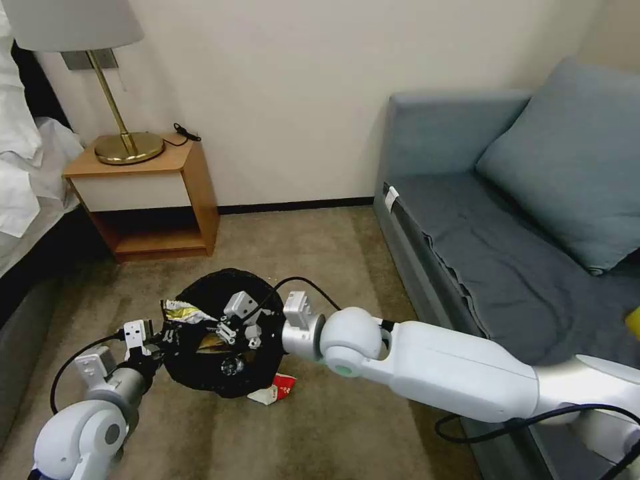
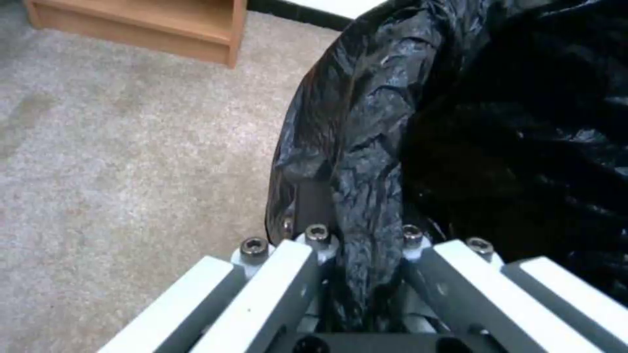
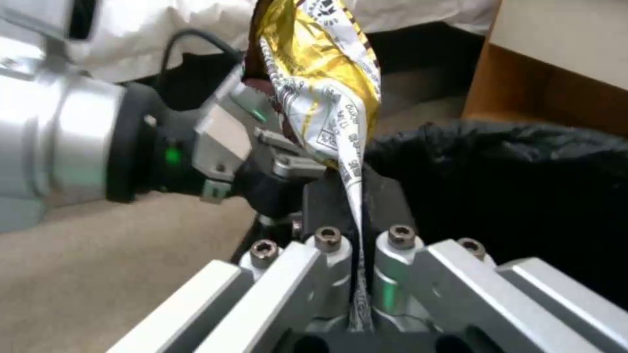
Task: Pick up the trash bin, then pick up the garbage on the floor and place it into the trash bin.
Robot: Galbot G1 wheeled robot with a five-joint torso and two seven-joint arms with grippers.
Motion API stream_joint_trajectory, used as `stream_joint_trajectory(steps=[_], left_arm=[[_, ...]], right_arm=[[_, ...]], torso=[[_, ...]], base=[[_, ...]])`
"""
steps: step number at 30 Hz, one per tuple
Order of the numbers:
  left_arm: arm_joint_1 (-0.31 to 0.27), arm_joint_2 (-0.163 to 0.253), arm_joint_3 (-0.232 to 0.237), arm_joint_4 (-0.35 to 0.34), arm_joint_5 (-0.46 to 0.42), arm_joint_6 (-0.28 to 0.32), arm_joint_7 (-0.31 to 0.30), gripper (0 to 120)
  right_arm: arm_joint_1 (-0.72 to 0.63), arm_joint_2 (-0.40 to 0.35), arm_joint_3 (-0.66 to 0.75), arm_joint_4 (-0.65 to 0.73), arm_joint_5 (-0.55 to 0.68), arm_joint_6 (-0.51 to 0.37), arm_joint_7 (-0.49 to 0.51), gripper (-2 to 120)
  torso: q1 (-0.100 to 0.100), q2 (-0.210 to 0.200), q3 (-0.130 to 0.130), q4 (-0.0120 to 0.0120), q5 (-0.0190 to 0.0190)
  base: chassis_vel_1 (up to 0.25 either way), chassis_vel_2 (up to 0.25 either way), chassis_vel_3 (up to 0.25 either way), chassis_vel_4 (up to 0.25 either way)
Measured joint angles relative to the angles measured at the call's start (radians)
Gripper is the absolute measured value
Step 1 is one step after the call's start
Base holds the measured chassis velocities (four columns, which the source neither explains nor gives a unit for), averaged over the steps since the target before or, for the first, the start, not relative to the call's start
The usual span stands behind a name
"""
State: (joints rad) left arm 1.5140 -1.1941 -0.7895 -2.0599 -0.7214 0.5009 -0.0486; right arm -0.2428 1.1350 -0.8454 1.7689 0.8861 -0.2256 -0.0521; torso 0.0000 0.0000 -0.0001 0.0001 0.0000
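Observation:
The trash bin (image 1: 223,293), lined with a crinkly black bag, hangs tilted above the carpet. My left gripper (image 1: 168,337) is shut on its left rim; in the left wrist view the fingers pinch the black bag (image 2: 366,162). Over the bin's mouth, my right gripper (image 1: 215,329) is shut on a white-and-gold wrapper (image 1: 183,311). In the right wrist view the wrapper (image 3: 321,73) stands up from between the fingers, beside the bag's rim (image 3: 510,166) and the left gripper (image 3: 262,157). A red-white wrapper (image 1: 277,389) lies on the floor just under the bin's right side.
A wooden nightstand (image 1: 150,200) with a brass lamp (image 1: 127,143) stands against the wall behind the bin. A grey sofa (image 1: 507,253) runs along the right, and a bed with white sheets (image 1: 23,187) along the left. Beige carpet (image 1: 313,253) lies between them.

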Motion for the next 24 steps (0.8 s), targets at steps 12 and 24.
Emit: stream_joint_trajectory(steps=[12, 24], left_arm=[[0.006, 0.004, -0.046, 0.015, -0.024, 0.0, 0.003, 2], [0.011, 0.01, -0.092, 0.052, -0.051, -0.01, 0.02, 2]], right_arm=[[0.038, 0.077, -0.043, -0.1, -0.024, -0.001, -0.02, 40], [0.062, 0.135, -0.065, -0.191, -0.054, 0.001, -0.042, 83]], torso=[[0.0, 0.0, 0.0, -0.0001, -0.0002], [0.0, 0.0, 0.0, -0.0001, -0.0001]], base=[[0.0, 0.0, 0.0, 0.0], [0.0, 0.0, 0.0, 0.0]])
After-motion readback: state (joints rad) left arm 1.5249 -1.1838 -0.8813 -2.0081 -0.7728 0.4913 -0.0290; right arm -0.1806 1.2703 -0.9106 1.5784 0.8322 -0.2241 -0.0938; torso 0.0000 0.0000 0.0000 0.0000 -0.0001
